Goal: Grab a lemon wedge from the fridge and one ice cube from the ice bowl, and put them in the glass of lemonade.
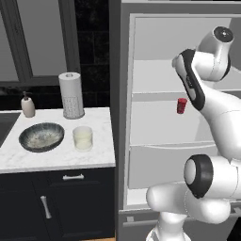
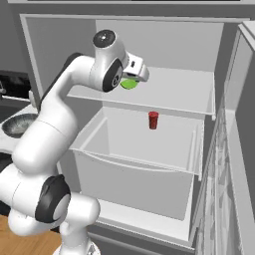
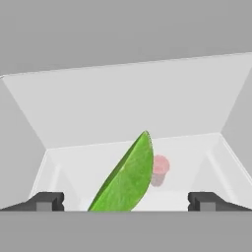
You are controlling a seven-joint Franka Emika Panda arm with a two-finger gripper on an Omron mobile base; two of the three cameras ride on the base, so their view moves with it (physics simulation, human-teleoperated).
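lemon wedge: small, light, slippery; on the fridge shelf's front edge.
hold: you pinch its flat sides.
gripper: spread wide, holding nothing.

A kitchen — open fridge, marble counter, navy drawers — paper-towel roll

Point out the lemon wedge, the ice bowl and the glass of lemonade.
lemon wedge (image 3: 127, 181): hand view, middle of its green face.
ice bowl (image 1: 29, 142): left base view, near speckled rim.
glass of lemonade (image 1: 83, 139): left base view, front wall.
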